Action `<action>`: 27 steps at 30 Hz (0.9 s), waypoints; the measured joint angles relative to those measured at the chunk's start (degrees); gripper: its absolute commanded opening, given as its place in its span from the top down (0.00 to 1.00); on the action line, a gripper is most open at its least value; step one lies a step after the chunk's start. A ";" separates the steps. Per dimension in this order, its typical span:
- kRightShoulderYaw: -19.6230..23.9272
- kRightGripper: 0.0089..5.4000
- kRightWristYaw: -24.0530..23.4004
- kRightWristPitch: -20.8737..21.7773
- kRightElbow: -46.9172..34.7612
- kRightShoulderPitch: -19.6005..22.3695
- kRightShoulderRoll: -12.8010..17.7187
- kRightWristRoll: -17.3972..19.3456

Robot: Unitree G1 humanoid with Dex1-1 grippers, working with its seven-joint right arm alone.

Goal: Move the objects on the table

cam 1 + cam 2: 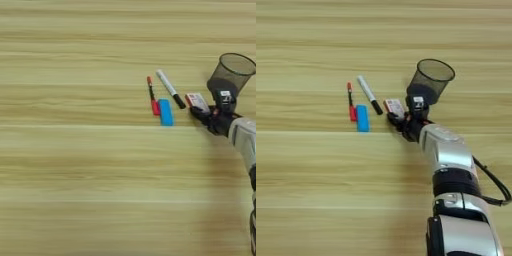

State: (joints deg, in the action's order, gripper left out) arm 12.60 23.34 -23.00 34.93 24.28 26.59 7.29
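Tabletop [75, 175]: wide light-wood surface, pale yellow-tan grain stripes running across.
Landmark: small blue rectangular block [165, 112], lying flat right of centre.
Red pen [152, 95]: thin, just left of the blue block, its lower end touching or nearly touching the block; its tip points away from the robot.
Marker [170, 89]: white barrel with black cap, up and to the right of the block, lying slantwise, cap end nearer the block.
Card box [394, 106]: flat, red and white, right of the block, beyond the marker's cap.
Pincer [396, 120]: black fingers at the card box's near edge; cannot tell whether they grip it.
Arm [448, 155]: silver forearm, entering from bottom right.
Mesh cup [430, 80]: black wire pen holder, further right of the block, behind the pincer.
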 measured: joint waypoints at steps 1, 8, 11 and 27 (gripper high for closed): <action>0.23 0.61 -0.44 -0.08 -0.62 -0.29 -0.10 0.02; 0.87 0.61 -1.76 -2.85 -10.92 -4.55 -1.76 1.33; 0.89 0.61 -1.88 -4.00 -14.51 -4.86 -1.98 1.66; -5.15 0.61 -1.40 -8.10 -26.09 -5.19 -7.09 2.31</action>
State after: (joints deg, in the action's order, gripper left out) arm 7.45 21.94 -31.09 8.84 19.09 19.50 9.59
